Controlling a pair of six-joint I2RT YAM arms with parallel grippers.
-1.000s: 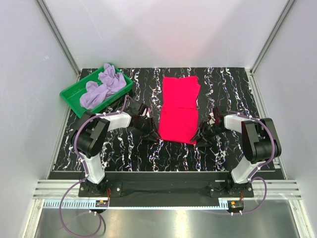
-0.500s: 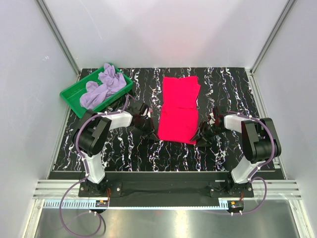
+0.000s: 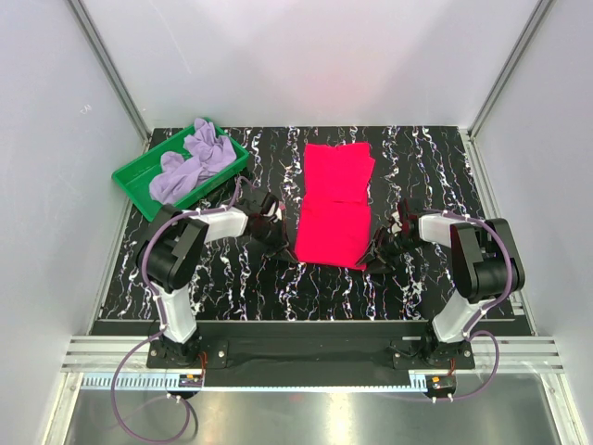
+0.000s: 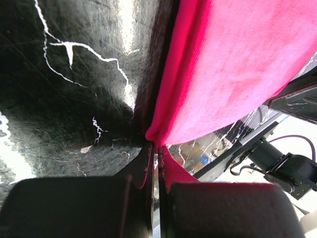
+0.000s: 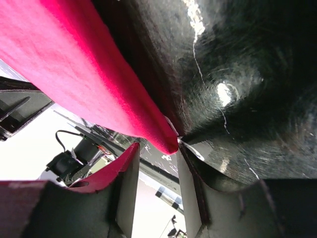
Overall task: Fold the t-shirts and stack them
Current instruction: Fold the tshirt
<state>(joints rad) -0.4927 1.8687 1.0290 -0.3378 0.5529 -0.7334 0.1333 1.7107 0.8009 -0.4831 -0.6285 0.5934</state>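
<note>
Pinches crimson t-shirt (image 3: 335, 209), mid-table, at near left corner in closed left gripper (image 4: 154, 151); straddles near right corner with parted right gripper (image 5: 157, 148); with lavender t-shirt (image 3: 190, 162) bunched in green tray (image 3: 130, 181), far left.

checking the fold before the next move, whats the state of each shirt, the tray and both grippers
red shirt: folded into a long strip, flat on the table
lavender shirt: crumpled, unfolded, in the tray
tray: far left of the table, holds the lavender shirt
left gripper: shut on the red shirt's near left corner
right gripper: open, jaws either side of the near right corner
</note>
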